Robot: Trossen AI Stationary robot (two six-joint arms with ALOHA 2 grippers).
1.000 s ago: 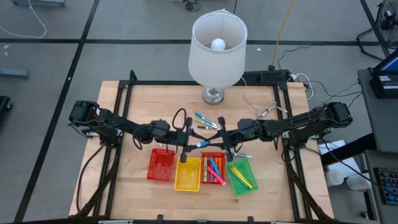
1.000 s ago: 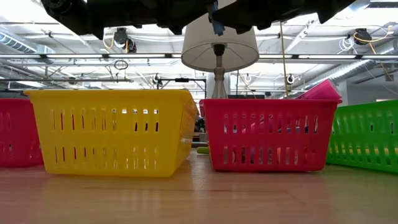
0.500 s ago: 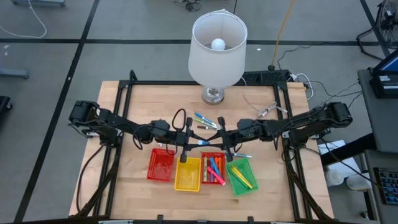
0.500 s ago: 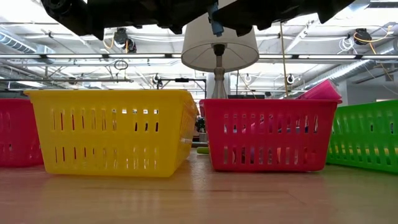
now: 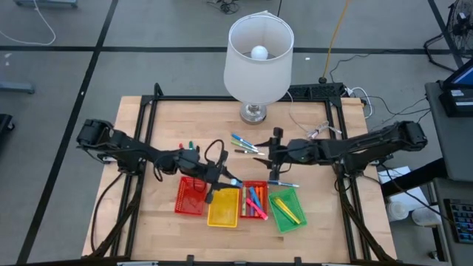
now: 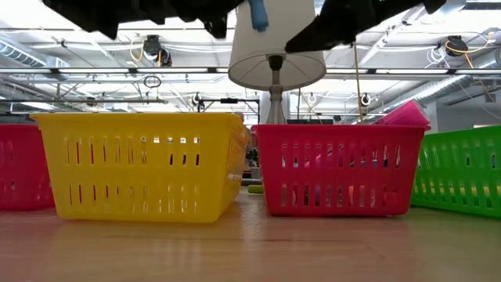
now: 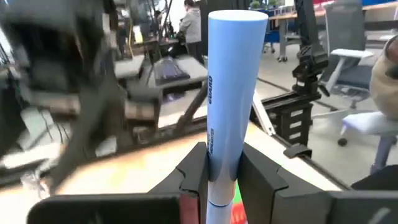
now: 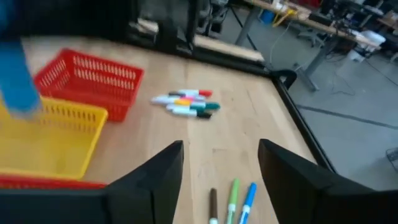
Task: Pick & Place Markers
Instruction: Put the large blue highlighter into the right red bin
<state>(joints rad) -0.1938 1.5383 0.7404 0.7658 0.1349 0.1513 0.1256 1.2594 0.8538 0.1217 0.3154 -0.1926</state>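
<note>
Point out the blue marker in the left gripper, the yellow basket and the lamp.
blue marker point(image 7: 231, 106): left wrist view, middle of its barrel, clamped between the fingers.
yellow basket point(image 6: 141, 164): low view, its slotted front wall.
lamp point(image 5: 259, 70): high view, white shade.

Floor point(image 5: 148, 66): grey, dark seams.
Lamp point(image 5: 258, 59): white shade, lit bulb.
Ceiling point(image 6: 94, 47): pipes, beams.
Office chair point(image 7: 357, 112): far beyond the fingers.
</note>
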